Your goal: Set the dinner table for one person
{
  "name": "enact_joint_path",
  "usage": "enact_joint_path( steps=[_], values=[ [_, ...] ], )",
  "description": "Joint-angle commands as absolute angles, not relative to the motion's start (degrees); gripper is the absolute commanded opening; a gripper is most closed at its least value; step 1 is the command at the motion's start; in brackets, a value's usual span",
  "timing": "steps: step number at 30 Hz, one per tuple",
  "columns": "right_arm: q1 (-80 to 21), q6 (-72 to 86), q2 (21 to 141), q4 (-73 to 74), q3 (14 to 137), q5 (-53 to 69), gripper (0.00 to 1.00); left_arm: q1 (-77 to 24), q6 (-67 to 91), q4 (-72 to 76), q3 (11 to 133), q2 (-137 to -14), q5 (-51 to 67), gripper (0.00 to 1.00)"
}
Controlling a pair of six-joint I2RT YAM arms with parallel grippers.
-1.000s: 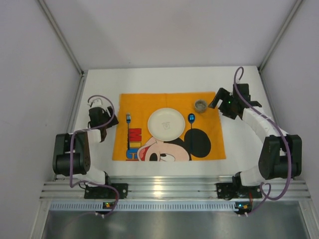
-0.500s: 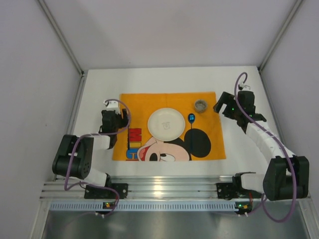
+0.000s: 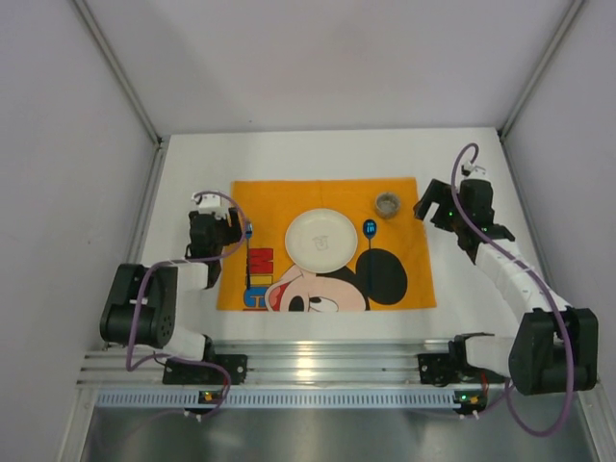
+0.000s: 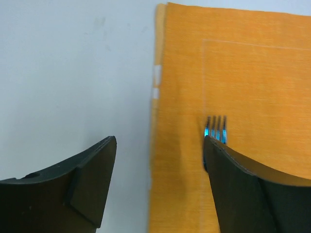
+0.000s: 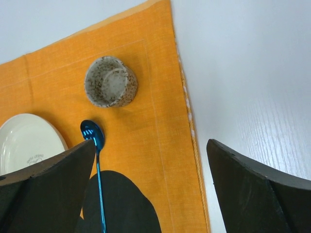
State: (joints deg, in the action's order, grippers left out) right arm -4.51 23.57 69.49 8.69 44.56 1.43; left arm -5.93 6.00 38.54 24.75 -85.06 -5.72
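The dinner table (image 3: 289, 154) carries an orange placemat (image 3: 404, 279) with a white plate (image 3: 320, 240) at its middle. A blue fork (image 3: 248, 231) lies left of the plate and a blue spoon (image 3: 370, 229) right of it. A speckled cup (image 3: 387, 204) stands at the mat's far right. My left gripper (image 3: 225, 231) hovers open over the mat's left edge. In the left wrist view the fork's tines (image 4: 216, 127) peek past its right finger, and nothing is between the jaws. My right gripper (image 3: 428, 204) is open over the mat's right edge, to the right of the cup (image 5: 111, 81) and the spoon (image 5: 95, 138).
Grey walls close in the tabletop on the left, back and right. An aluminium rail (image 3: 327, 366) with both arm bases runs along the near edge. Bare white table (image 5: 243, 73) lies right of the mat and also left of it (image 4: 73, 73).
The left gripper moved slightly right at the mat's left edge beside the fork, its jaws narrowing a little. The right gripper drifted slightly right, away from the cup.
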Motion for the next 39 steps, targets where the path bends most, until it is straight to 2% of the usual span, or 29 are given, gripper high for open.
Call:
enact_joint_path(
  steps=[1, 2, 5, 8, 10, 11, 15, 18, 19, 21, 22, 23, 25, 28, 31, 36, 39],
  values=[
    [-5.1, 22.3, 66.1, 5.7, 44.5, 0.6, 0.97, -3.4, 5.5, 43.5, 24.7, -83.8, -8.6, 0.80],
    [-5.0, 22.2, 65.8, 5.8, 44.1, 0.6, 0.98, -2.1, 6.2, 46.3, 23.5, -83.7, -11.8, 0.92],
    [-5.1, 23.5, 64.7, 5.4, 42.8, 0.4, 0.98, -0.9, 6.5, 43.8, 25.1, -84.7, -5.0, 0.88],
    [-5.1, 24.4, 63.9, 4.7, 41.7, 0.4, 0.98, -1.3, 4.1, 40.6, 26.5, -85.0, -5.1, 0.82],
    [-5.1, 24.3, 63.2, 4.5, 41.4, 0.3, 0.98, -1.5, 2.3, 41.4, 25.3, -84.3, -9.0, 0.84],
    [-5.1, 24.0, 62.8, 4.5, 41.0, 0.3, 0.98, -1.0, 2.5, 45.1, 24.4, -84.2, -10.4, 0.89],
    [-5.1, 23.7, 62.1, 3.3, 39.6, 0.3, 0.98, -0.6, 2.8, 47.1, 26.2, -88.6, -1.5, 0.81],
    [-5.2, 23.0, 62.6, 2.3, 40.0, 0.2, 0.98, -0.4, 2.8, 51.3, 24.5, -89.5, -1.2, 0.84],
    [-5.2, 22.5, 62.7, 1.9, 40.2, -1.2, 0.98, -0.4, 2.6, 50.7, 24.3, -89.1, -1.4, 0.84],
    [-5.2, 22.3, 62.8, 0.3, 40.1, -3.9, 0.98, -1.1, 2.6, 54.7, 21.8, -88.9, -3.5, 0.91],
    [-5.1, 21.5, 63.3, -1.8, 40.1, -4.8, 0.98, -1.3, 2.2, 68.5, 16.6, -91.8, -5.1, 0.92],
    [-5.2, 20.9, 63.5, -3.5, 40.3, -5.6, 0.99, -2.9, 1.3, 73.4, 15.0, -92.3, -7.4, 0.96],
    [-5.2, 18.5, 64.4, -6.1, 40.2, -9.0, 1.00, -3.4, 1.4, 61.3, 17.8, -89.4, -7.0, 0.97],
    [-5.2, 14.3, 65.8, -12.0, 37.5, -15.5, 1.00, -3.3, 1.1, 67.4, 16.7, -91.1, -7.6, 0.99],
    [-5.1, 10.0, 68.6, -16.9, 35.9, -19.7, 1.00, -3.3, 1.5, 66.2, 16.9, -90.6, -7.6, 0.98],
    [-5.2, 12.4, 74.3, -19.2, 33.1, -29.0, 1.00, -3.2, 1.3, 66.4, 16.9, -90.9, -7.6, 0.98],
    [-5.1, 11.0, 76.3, -29.2, 28.0, -32.3, 1.00, -3.2, 1.4, 66.4, 17.0, -90.8, -7.5, 0.98]
  ],
)
